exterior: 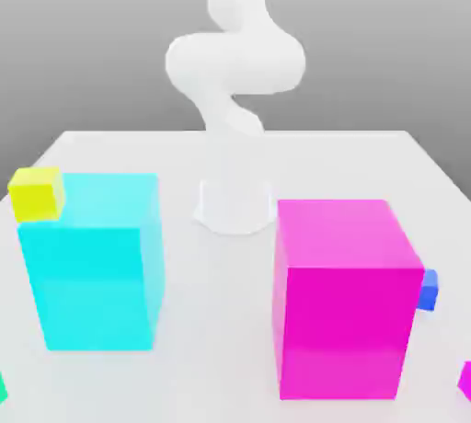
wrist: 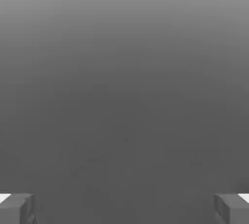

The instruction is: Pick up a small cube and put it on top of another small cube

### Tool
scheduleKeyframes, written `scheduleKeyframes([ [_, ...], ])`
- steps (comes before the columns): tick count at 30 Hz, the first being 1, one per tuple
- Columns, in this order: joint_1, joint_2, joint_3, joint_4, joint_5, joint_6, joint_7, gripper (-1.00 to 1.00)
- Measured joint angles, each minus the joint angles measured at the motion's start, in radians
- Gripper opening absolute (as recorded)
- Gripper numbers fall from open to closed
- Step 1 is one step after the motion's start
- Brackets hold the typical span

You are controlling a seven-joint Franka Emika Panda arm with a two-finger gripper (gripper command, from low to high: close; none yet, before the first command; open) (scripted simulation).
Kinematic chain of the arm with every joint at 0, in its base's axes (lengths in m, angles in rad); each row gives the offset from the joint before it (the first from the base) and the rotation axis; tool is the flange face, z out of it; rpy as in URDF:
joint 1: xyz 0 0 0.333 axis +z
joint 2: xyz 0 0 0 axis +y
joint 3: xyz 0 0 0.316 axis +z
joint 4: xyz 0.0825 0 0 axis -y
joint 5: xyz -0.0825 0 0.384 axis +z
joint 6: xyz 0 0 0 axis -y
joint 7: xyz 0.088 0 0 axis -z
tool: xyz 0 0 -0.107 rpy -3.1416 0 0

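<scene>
A small blue cube (exterior: 428, 290) peeks out from behind the big magenta block (exterior: 342, 297) at the exterior view's right; most of it is hidden. A small yellow cube (exterior: 37, 193) sits at the near left upper corner of the big cyan block (exterior: 95, 260) on the exterior view's left. In the hand view my gripper (wrist: 124, 208) is open: its two grey fingertips (wrist: 17, 208) stand far apart with nothing between them, facing a plain grey background. The white arm (exterior: 235, 62) rises from its base (exterior: 235, 205) at the back of the table.
The white table (exterior: 221, 338) carries the cyan and magenta blocks with a gap between them. A magenta piece (exterior: 466, 380) shows at the right edge and a green sliver (exterior: 2, 389) at the left edge.
</scene>
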Motion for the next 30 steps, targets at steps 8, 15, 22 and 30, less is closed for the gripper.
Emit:
scheduleKeyframes([
  [8, 0.2, 0.295, 0.086, -0.136, 0.045, 0.17, -0.173, 0.0],
  [15, 0.337, 0.548, 0.203, -0.252, 0.042, 0.316, -0.291, 0.0],
  [22, 0.489, 0.809, 0.267, -0.359, -0.11, 0.463, -0.296, 0.0],
  [30, 0.625, 1.046, 0.102, -0.323, -0.286, 0.643, -0.174, -1.0],
])
